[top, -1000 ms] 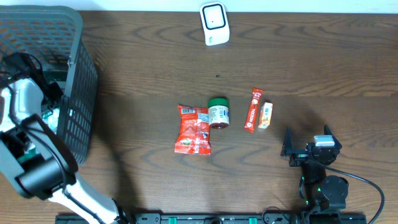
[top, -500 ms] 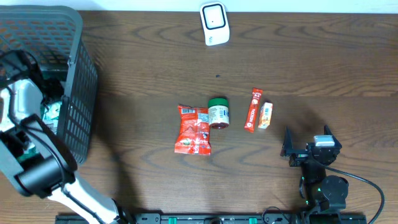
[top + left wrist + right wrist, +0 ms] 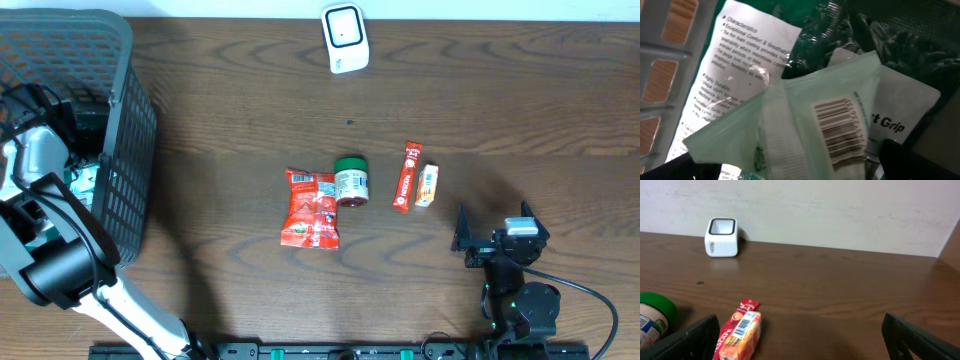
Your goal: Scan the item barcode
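My left gripper (image 3: 785,169) is down inside the grey basket (image 3: 130,120), open, with its dark fingertips (image 3: 900,160) at the bottom corners of the left wrist view. A pale green packet (image 3: 805,115) with a printed barcode (image 3: 840,127) lies loose between them on other packaged goods. The white scanner (image 3: 345,38) stands at the table's far edge and also shows as the scanner (image 3: 721,237) in the right wrist view. My right gripper (image 3: 493,226) rests open near the front right, with nothing between its fingers.
A red pouch (image 3: 312,207), a green-lidded jar (image 3: 351,181), a red stick sachet (image 3: 406,177) and a small orange box (image 3: 427,185) lie mid-table. In the basket are a white instruction sheet (image 3: 735,65) and a white "Grip" pack (image 3: 905,110).
My left gripper has opened and its wrist has shifted slightly toward the far side inside the basket. The right arm and the table items have not moved.
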